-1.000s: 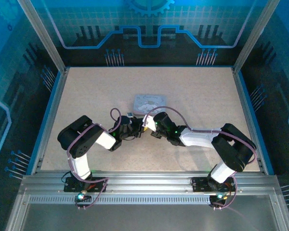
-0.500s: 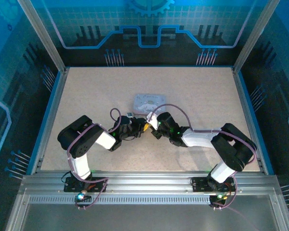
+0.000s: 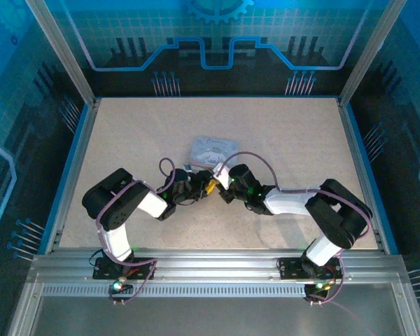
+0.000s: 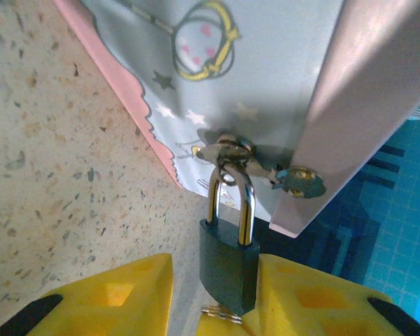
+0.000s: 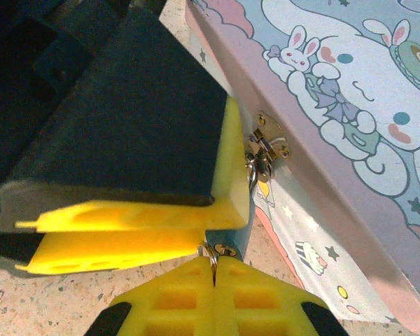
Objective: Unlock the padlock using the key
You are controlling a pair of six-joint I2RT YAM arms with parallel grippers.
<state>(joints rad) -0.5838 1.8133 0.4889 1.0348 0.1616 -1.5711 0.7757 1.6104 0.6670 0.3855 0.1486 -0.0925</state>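
left gripper (image 3: 204,186) and right gripper (image 3: 220,185) meet tip to tip on the table (image 3: 294,133), beside the tin box (image 3: 211,148). left wrist: jaws parted, gripping nothing. the padlock (image 4: 227,262) hangs between them from the hasp (image 4: 227,150), long axis toward the gripper. right wrist: the right gripper is clenched on the key (image 5: 209,254), just beneath the padlock's base, crowded by the left fingers (image 5: 126,210).
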